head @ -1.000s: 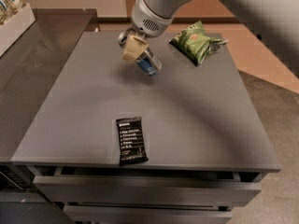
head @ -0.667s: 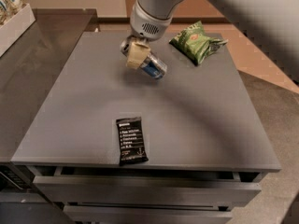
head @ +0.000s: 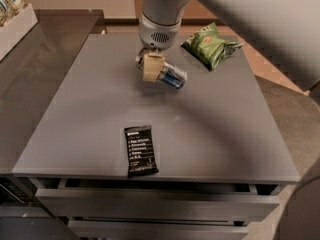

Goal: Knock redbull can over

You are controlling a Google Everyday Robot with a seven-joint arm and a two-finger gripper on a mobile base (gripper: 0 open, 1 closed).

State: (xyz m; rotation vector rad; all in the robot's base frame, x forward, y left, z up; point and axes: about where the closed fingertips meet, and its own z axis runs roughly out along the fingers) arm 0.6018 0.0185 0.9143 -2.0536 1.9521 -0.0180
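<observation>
The redbull can (head: 172, 75), silver and blue, is held tipped on its side above the grey table top (head: 90, 114) near the far middle, its length pointing right and toward the front. My gripper (head: 151, 67) hangs from the arm around the can's middle, with a tan finger (head: 152, 66) in front of the middle. The can's left end shows to the left of the finger.
A green crinkly snack bag (head: 210, 45) lies at the far right of the table. A flat black snack bar wrapper (head: 140, 149) lies near the front edge. A darker counter (head: 35, 59) adjoins on the left, with a white box (head: 15, 19) at its far corner. Drawers sit below the front edge.
The gripper and the can shifted a little to the right and toward the front. The can has tilted further and now is held nearly level above the table.
</observation>
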